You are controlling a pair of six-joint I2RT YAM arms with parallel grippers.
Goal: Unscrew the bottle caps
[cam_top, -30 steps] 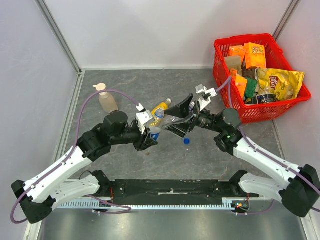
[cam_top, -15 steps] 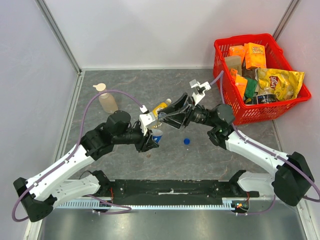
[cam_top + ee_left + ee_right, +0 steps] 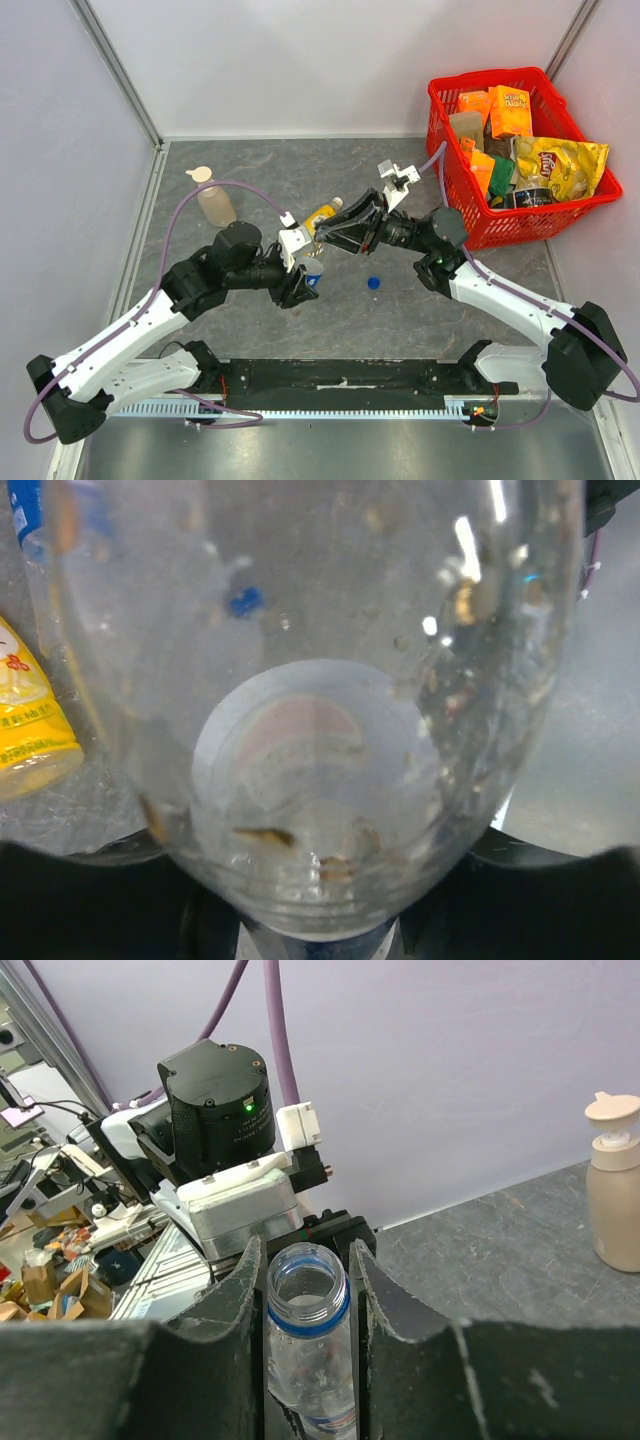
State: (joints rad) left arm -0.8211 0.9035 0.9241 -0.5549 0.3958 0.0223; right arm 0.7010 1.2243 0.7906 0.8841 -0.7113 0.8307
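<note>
A clear bottle (image 3: pixel 311 268) with a blue label is held up between both grippers at the table's middle. Its neck (image 3: pixel 306 1290) is open and keeps a blue ring. My right gripper (image 3: pixel 306 1260) is shut on that neck from the right (image 3: pixel 322 243). My left gripper (image 3: pixel 301 287) stands at the bottle's base (image 3: pixel 320 780), jaws either side, with a sliver of light on the right side. A loose blue cap (image 3: pixel 373 283) lies on the table nearby. A yellow juice bottle (image 3: pixel 321 216) lies behind, its white cap (image 3: pixel 338 203) on.
A beige pump soap dispenser (image 3: pixel 213 200) stands at the back left, also seen as the dispenser (image 3: pixel 612 1185) in the right wrist view. A red basket (image 3: pixel 445 150) full of snack packs sits at the back right. White walls close in the table.
My right gripper swung left and closed on the bottle's open neck. My left gripper's jaws loosened round the bottle's base. The blue cap stayed where it lay.
</note>
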